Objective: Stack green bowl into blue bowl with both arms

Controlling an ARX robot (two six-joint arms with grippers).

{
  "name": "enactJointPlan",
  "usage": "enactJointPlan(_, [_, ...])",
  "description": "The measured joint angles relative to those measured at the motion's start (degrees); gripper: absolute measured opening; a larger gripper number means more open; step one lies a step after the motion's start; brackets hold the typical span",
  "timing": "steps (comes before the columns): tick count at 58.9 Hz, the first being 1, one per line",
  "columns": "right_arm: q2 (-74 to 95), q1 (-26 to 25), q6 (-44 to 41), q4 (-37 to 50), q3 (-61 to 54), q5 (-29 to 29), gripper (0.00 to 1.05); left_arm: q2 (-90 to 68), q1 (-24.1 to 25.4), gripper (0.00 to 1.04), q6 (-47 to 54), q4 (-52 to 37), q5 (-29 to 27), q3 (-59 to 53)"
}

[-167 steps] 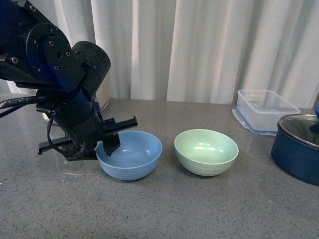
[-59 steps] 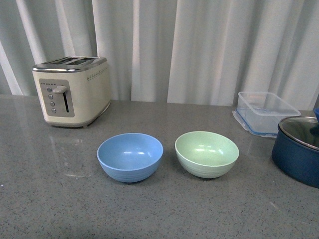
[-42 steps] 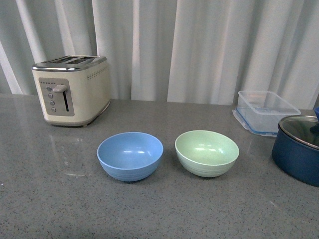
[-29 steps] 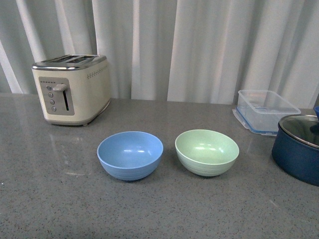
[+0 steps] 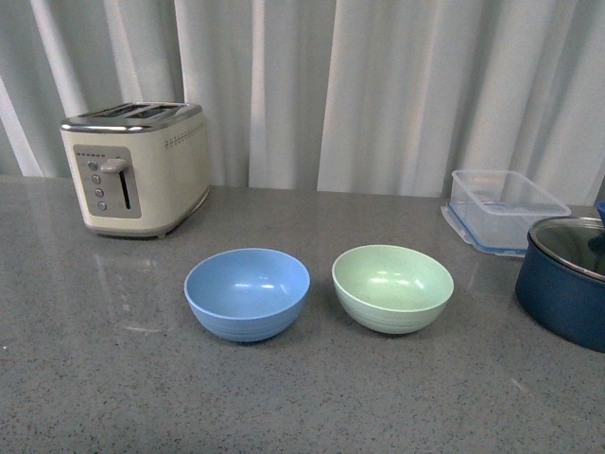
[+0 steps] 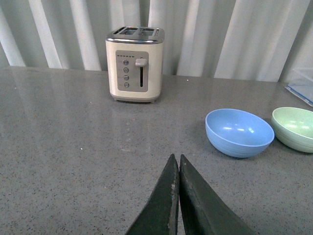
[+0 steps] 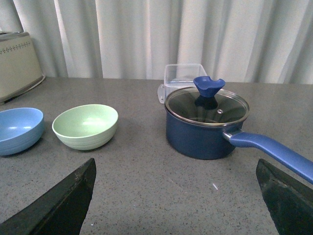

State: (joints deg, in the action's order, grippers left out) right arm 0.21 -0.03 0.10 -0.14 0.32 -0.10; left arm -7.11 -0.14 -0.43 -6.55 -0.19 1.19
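The blue bowl [image 5: 247, 292] and the green bowl [image 5: 392, 288] sit upright side by side on the grey counter, a small gap between them, blue on the left. Neither arm shows in the front view. In the left wrist view my left gripper [image 6: 176, 159] is shut with nothing held, well back from the blue bowl [image 6: 239, 132] and the green bowl [image 6: 295, 128]. In the right wrist view my right gripper [image 7: 176, 166] stands wide open and empty, back from the green bowl [image 7: 85, 126], with the blue bowl [image 7: 18, 129] to the left of it.
A cream toaster [image 5: 134, 168] stands at the back left. A clear plastic container [image 5: 504, 210] sits at the back right. A dark blue pot with a glass lid [image 7: 206, 122] and a long handle [image 7: 274, 152] lies to the right of the green bowl.
The left arm, which was at the blue bowl's left rim 2.8 s ago, has withdrawn out of the front view, uncovering the toaster. The bowls have stayed in place.
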Motion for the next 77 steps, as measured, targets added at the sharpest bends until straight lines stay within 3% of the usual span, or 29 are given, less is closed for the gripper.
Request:
enactJointPlan(3, [0.00, 0.00, 0.00, 0.00, 0.00, 0.02, 0.95, 5.09, 0.00, 0.04, 0.00, 5.97, 0.13, 0.00])
enactJointPlan(16, [0.00, 0.00, 0.00, 0.00, 0.00, 0.00, 0.95, 6.88, 0.00, 0.07, -0.02, 6.51, 0.13, 0.00])
enactJointPlan(44, [0.11, -0.02, -0.04, -0.11, 0.02, -0.17, 0.95, 6.88, 0.00, 0.93, 0.00, 6.51, 0.13, 0.00])
enactJointPlan(47, [4.96, -0.35, -0.28, -10.14, 4.48, -4.98, 0.95, 6.88, 0.00, 1.00, 0.07, 6.51, 0.04, 0.00])
enactJointPlan(54, [18.08, 2.43, 1.25, -22.95, 15.63, -7.48, 0.95, 6.88, 0.00, 0.98, 0.13, 6.51, 0.17, 0.00])
enactJointPlan(70, [39.98, 13.05, 3.34, -21.73, 43.65, -4.37, 0.95, 6.91, 0.00, 0.98, 0.13, 6.51, 0.13, 0.00])
enactJointPlan(77, [52.54, 14.80, 4.90, -23.37, 54.99, -3.67, 0.95, 6.91, 0.00, 0.98, 0.13, 6.51, 0.13, 0.00])
